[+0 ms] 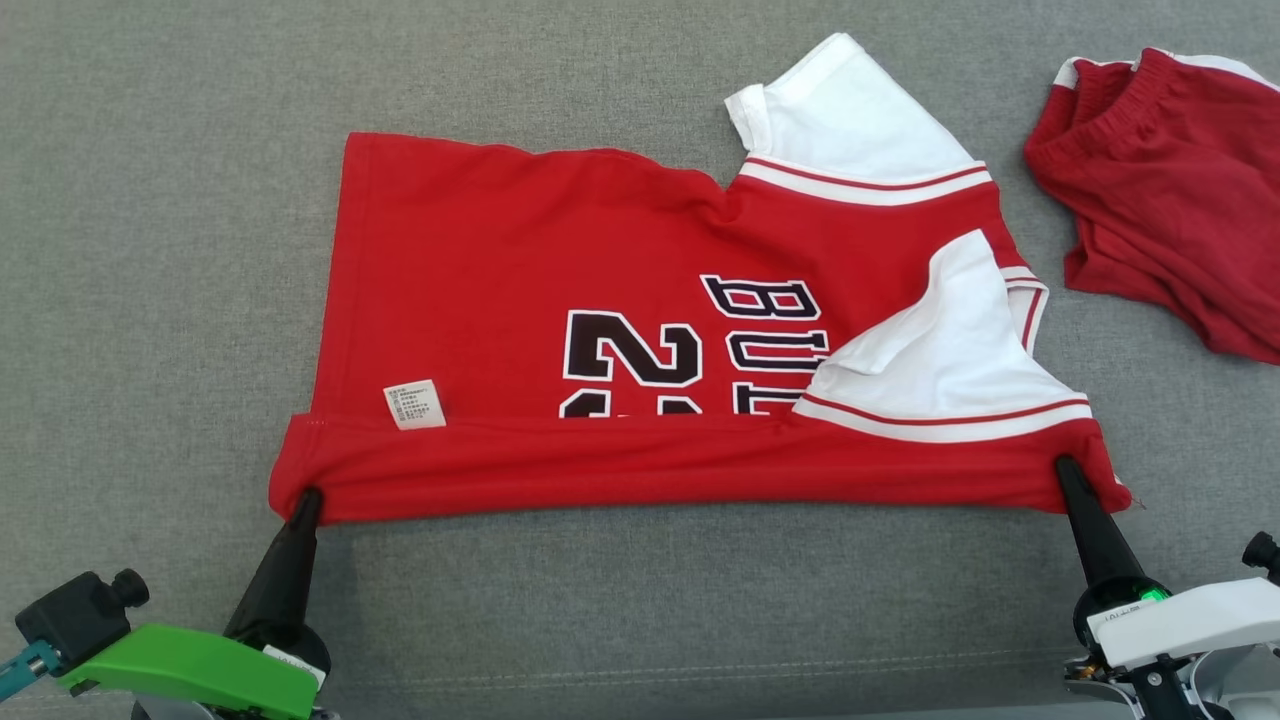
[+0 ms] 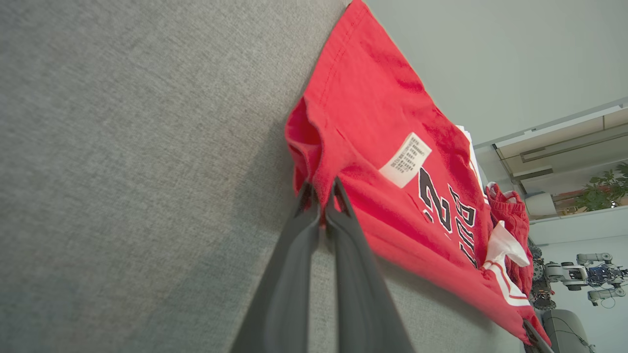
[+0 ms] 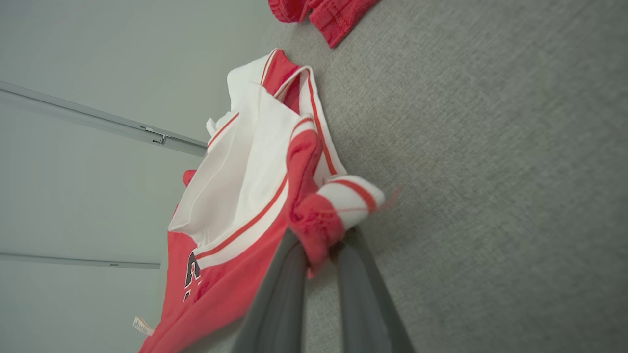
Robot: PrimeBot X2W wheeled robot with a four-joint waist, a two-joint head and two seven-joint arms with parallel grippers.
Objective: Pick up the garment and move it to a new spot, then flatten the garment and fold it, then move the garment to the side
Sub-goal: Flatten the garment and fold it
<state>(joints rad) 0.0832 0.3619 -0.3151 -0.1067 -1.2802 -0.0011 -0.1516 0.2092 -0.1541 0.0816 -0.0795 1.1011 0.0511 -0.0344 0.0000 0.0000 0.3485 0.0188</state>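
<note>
Red jersey (image 2: 373,113), plant (image 2: 606,189) beyond, left wrist view

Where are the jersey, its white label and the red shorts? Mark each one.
jersey (image 1: 480,260): head view, plain red body cloth left of the lettering.
label (image 1: 414,404): head view, middle of the white tag.
shorts (image 1: 1180,190): head view, red cloth near the middle.

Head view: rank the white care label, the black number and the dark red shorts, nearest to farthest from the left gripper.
1. The white care label, just up-right of the left gripper.
2. The black number, on the jersey, farther right.
3. The dark red shorts, far right.
</note>
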